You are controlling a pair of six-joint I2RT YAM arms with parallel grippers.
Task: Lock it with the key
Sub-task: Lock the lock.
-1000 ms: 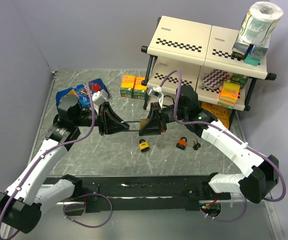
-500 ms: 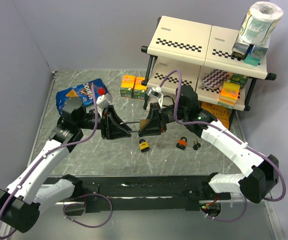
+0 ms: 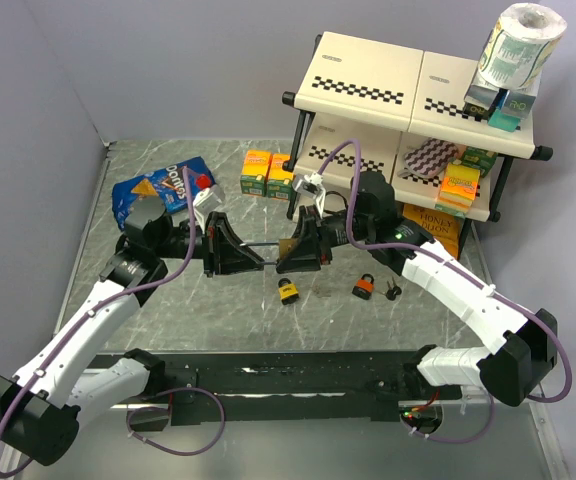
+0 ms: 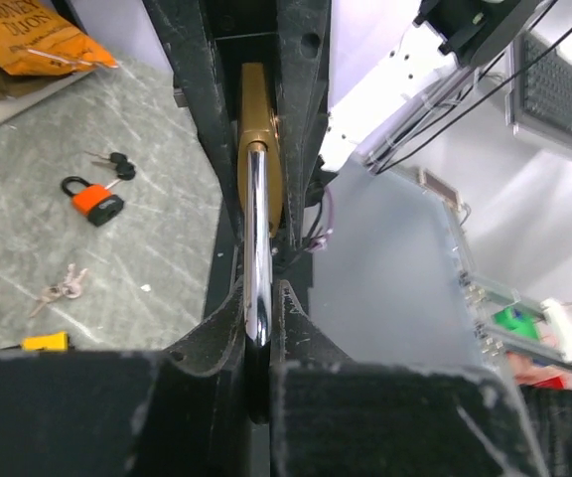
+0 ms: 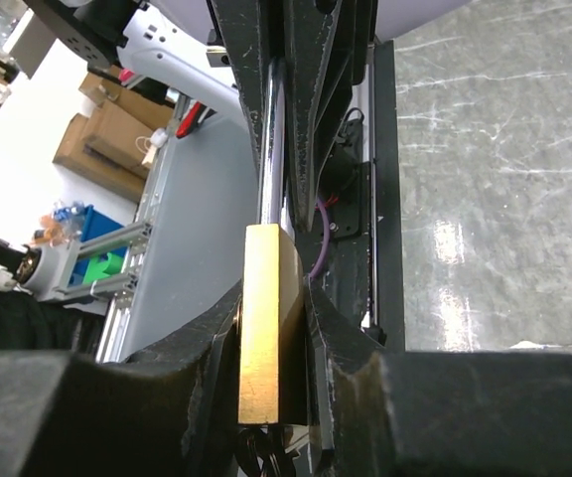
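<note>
A brass padlock with a long steel shackle hangs in the air between the two arms. My left gripper is shut on the shackle's bend, its fingertips pinching the bar. My right gripper is shut on the brass body. From that body the shackle runs away toward the left arm. Something dark shows under the body's lower end, but I cannot tell whether it is the key. Black-headed keys lie on the table by an orange padlock.
A yellow-and-black padlock lies on the table below the grippers. Silver keys lie near it. A two-level shelf stands at the back right, orange boxes to the left of it. A blue chips bag lies back left.
My left gripper slid right along the shackle toward the right gripper, loosened briefly and closed again on the shackle. The right gripper kept still with the brass body.
</note>
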